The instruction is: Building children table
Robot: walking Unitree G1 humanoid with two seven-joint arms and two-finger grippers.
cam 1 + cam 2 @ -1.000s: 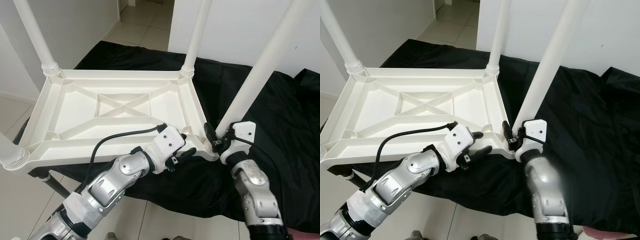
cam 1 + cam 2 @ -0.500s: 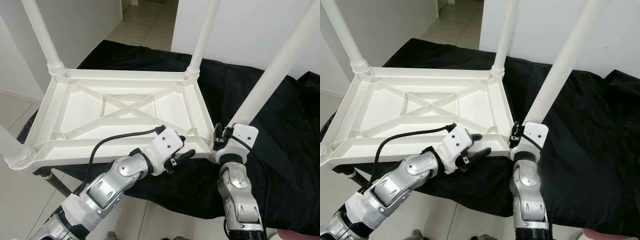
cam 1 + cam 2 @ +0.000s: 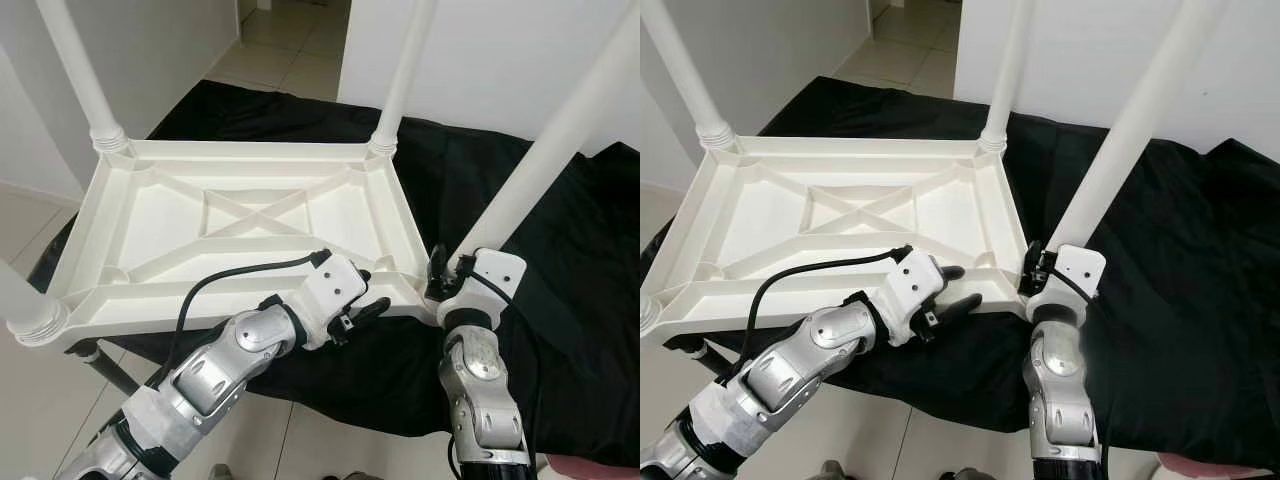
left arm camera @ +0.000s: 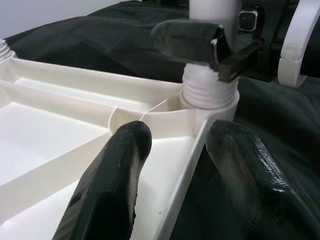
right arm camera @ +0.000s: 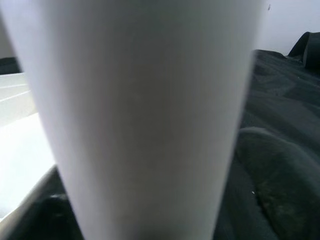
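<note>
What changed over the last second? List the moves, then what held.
The right tool shifted its forearm from leaning out to the right to nearly upright under the near-right leg, keeping its grip at the leg's base. The view shifted slightly with the camera. The left tool stayed open astride the upturned table top's near rim, and the four legs stayed in their sockets on the black cloth.

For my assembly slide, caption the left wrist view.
Left gripper straddles the upturned white tabletop's rim; beyond, the right gripper grips the screwed-in leg.
</note>
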